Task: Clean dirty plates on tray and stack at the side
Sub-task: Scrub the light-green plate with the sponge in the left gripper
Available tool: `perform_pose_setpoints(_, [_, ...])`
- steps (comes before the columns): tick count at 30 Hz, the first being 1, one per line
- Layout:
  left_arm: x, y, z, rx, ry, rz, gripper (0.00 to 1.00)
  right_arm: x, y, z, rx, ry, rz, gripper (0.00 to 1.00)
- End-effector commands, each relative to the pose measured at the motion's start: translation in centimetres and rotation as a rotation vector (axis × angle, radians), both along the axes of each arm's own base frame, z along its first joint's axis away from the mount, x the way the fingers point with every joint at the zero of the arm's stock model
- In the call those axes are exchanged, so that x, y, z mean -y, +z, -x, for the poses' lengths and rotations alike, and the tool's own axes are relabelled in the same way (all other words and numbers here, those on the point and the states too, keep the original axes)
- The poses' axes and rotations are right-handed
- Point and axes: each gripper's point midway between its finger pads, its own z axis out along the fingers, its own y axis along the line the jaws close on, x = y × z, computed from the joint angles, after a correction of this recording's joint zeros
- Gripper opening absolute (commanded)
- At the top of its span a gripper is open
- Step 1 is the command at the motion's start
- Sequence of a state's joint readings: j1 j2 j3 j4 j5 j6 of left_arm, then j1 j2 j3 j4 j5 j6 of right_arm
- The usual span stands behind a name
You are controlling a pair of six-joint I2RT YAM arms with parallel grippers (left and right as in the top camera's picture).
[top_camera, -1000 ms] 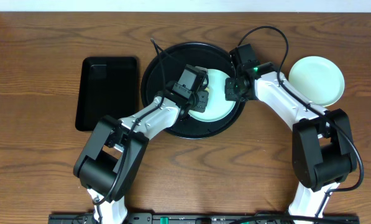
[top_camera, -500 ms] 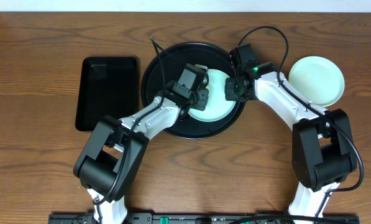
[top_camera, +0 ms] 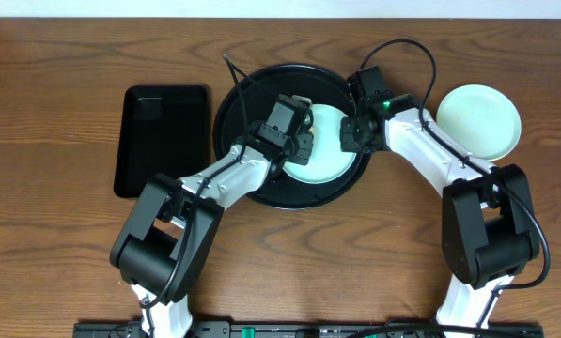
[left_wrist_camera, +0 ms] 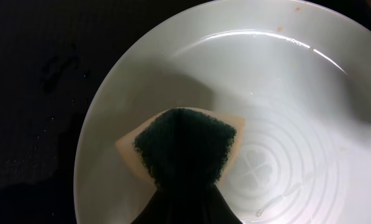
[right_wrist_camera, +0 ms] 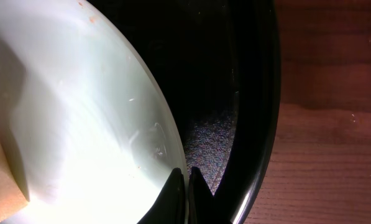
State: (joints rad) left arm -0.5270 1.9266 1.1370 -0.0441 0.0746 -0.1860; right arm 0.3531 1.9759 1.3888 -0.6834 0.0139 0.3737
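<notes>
your left gripper [top_camera: 297, 143] is clamped on one sponge [left_wrist_camera: 185, 146], pressing its cream face onto a pale plate [left_wrist_camera: 284, 93]. your right gripper [right_wrist_camera: 185, 183] is closed, pinching that plate's rim. one brown wooden table [top_camera: 54, 263] fills the overhead view. two black trays sit on it: the round tray [top_camera: 261, 89], then a smaller rectangular tray [top_camera: 163, 141] to its left. two plates show: the gripped one lies inside the round tray with tiny orange specks [left_wrist_camera: 278, 27] at its edge, and a second plate [top_camera: 479, 120] rests on the table just right of that tray.
</notes>
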Motion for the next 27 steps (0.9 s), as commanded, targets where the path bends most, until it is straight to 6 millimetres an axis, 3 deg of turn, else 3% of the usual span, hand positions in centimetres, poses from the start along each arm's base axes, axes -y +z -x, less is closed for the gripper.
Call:
perform_pose_setpoints(1, [-0.9, -1.4, 0.4, -0.021, 0.011, -0.030, 0.08, 0.3, -0.4, 0.3, -0.013, 0.011, 0.005, 0.01])
perform_pose_setpoints(19, [-1.4, -1.6, 0.0, -0.019, 0.022, -0.031, 0.08, 0.3, -0.4, 0.3, -0.013, 0.011, 0.005, 0.01])
perform_pose_setpoints(27, [-1.4, -2.7, -0.5, -0.016, 0.027, -0.029, 0.08, 0.3, -0.4, 0.3, -0.013, 0.011, 0.005, 0.01])
